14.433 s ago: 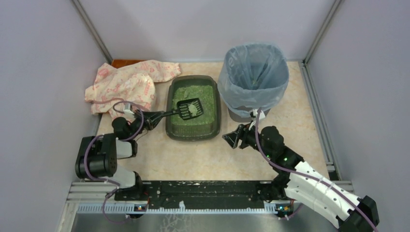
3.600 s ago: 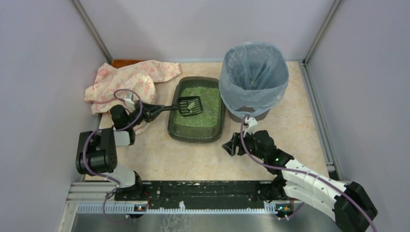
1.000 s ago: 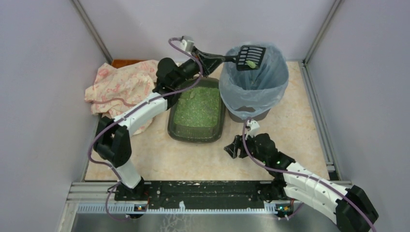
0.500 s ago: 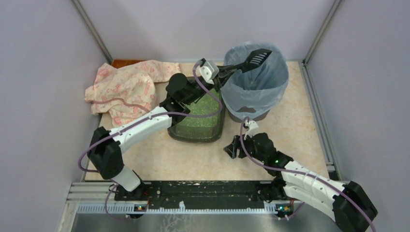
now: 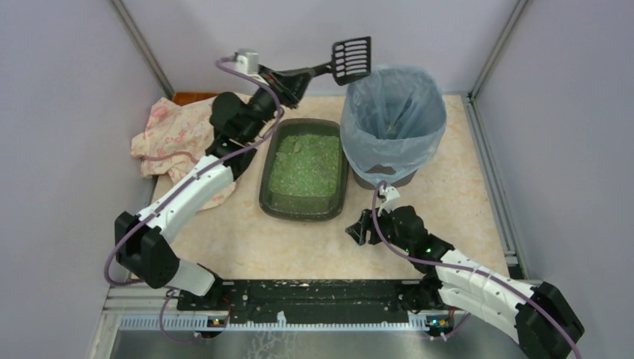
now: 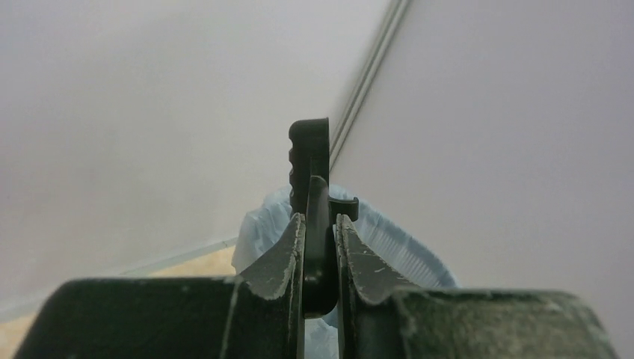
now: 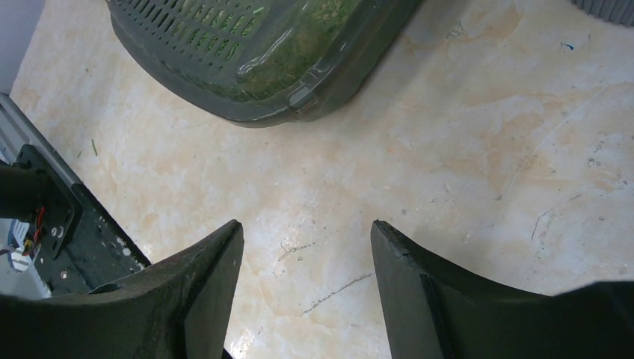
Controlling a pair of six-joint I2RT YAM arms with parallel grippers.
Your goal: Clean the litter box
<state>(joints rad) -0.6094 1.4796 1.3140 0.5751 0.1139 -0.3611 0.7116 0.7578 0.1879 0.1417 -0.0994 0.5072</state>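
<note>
The litter box (image 5: 338,196), a dark grey-green tray of green litter, lies mid-table; its near corner shows in the right wrist view (image 7: 299,101). My left gripper (image 5: 293,77) is raised high behind it, shut on the handle of the black slotted scoop (image 5: 351,60). The scoop's head is empty and stands left of the bin's rim. In the left wrist view the scoop (image 6: 309,161) is edge-on between the fingers (image 6: 288,250). My right gripper (image 5: 360,228) is open and empty, low over the table just right of the box's near right corner; it also shows in the right wrist view (image 7: 306,228).
A round bin lined with a blue-grey bag (image 5: 392,120) stands right of the box, its rim in the left wrist view (image 6: 404,250). A pink patterned cloth (image 5: 176,134) lies at the back left. Grey walls close in the back and sides.
My left arm has swung the scoop back out of the bin, up and to the left. The clump that lay on it a second ago is gone. The right arm has moved lower.
</note>
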